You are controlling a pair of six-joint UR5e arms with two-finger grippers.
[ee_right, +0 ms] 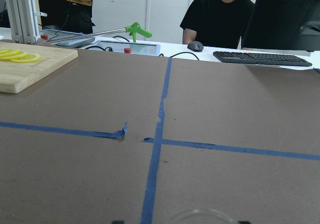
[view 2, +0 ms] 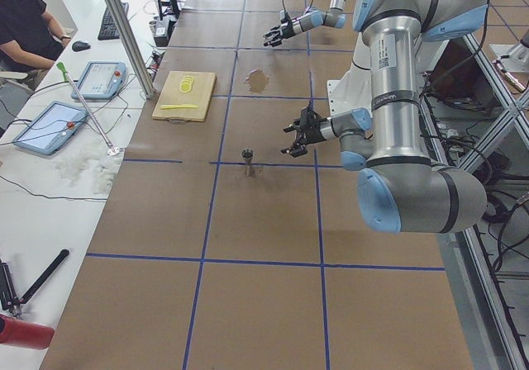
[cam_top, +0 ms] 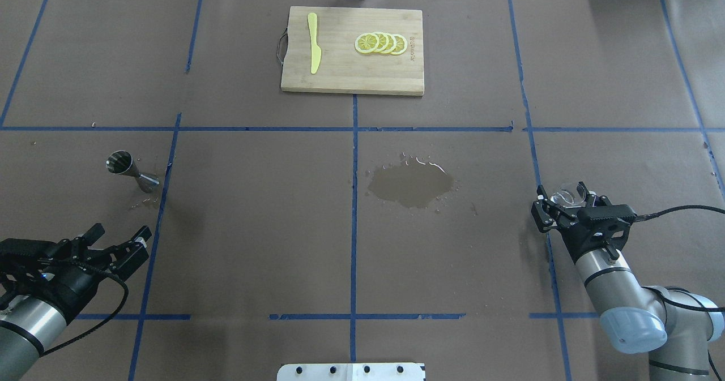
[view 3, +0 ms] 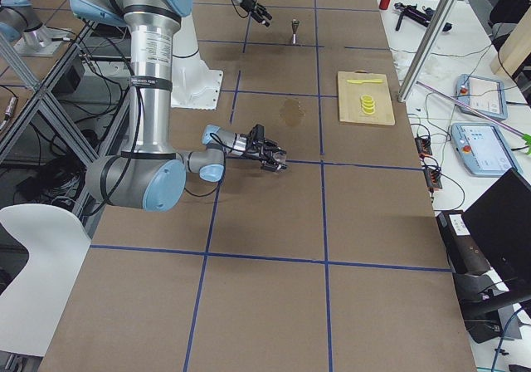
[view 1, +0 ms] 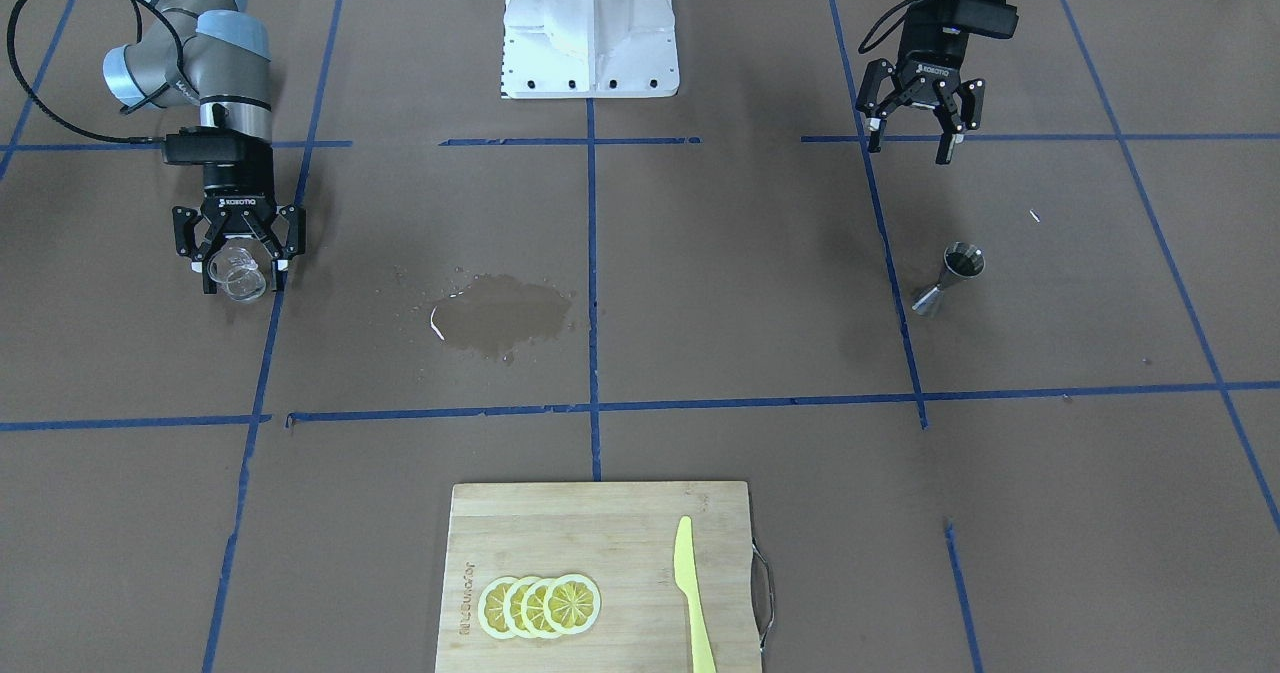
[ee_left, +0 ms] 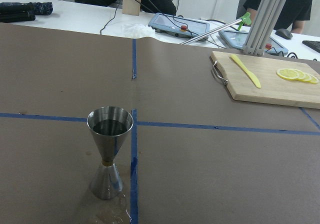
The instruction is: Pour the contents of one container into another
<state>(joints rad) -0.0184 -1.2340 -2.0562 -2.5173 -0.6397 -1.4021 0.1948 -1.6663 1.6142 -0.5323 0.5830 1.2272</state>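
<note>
Jigger (cam_top: 131, 171), far left in the overhead view: stands upright on brown paper (cam_top: 255, 228), just beside a blue tape line (cam_top: 160, 208), touched by neither arm. Reads from above as a shiny grey steel hourglass with a small wet smear at its foot. Shows more in the left wrist view: a smooth flared upper cone with a dark, level surface inside (looks like liquid), a narrow waist with a brassy band, and a second cone as base.

Left gripper (cam_top: 122, 234): hovers on the robot's side of the jigger, well apart from it, fingers spread wide and holding nothing. Looks the same from the front camera.

Cutting board (cam_top: 340, 78): lies at the far edge near the centre line. Pale bamboo, rectangular, with a wire handle on its left end. Carries a flat yellow knife (cam_top: 313, 50) and a fan of overlapping lemon slices (cam_top: 380, 43).

Puddle (cam_top: 410, 184): sits just right of the centre line, a dark, ragged wet blot with glinting droplets along its far rim.

Right gripper (cam_top: 566, 201), far right: opens its fingers around the tumbler (cam_top: 568, 193), low over the paper. Appears from above as little more than a clear, rounded glint. Shows from the front as upright, mouth up. Leaves only a curved sliver of rim in the right wrist view. Cannot tell whether glass touches paper.
</note>
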